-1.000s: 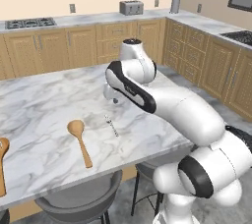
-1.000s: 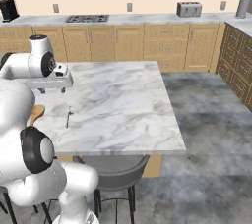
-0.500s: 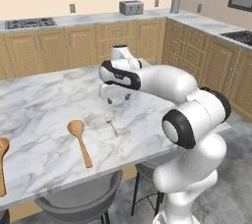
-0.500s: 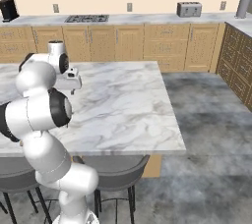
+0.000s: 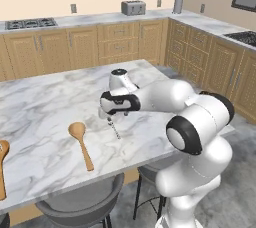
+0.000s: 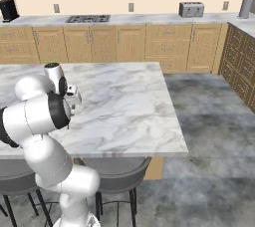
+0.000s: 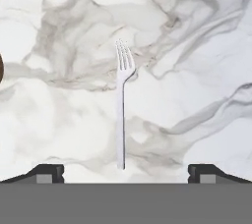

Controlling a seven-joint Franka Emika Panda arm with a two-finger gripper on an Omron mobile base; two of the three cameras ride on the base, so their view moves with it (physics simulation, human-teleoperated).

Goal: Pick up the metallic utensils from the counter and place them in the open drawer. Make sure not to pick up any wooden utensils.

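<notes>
The arm had swung forward and dropped low over the counter since a second earlier. Its gripper hung spread wide and empty, with the fork lying flat just below, centred between the fingertips.

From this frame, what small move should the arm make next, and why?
Probably a straight descent. In the hand view the fork lies flat on the counter, centred between the wide-open jaws of the gripper, which hangs above it. Lowering should bracket the handle for closing.
</notes>
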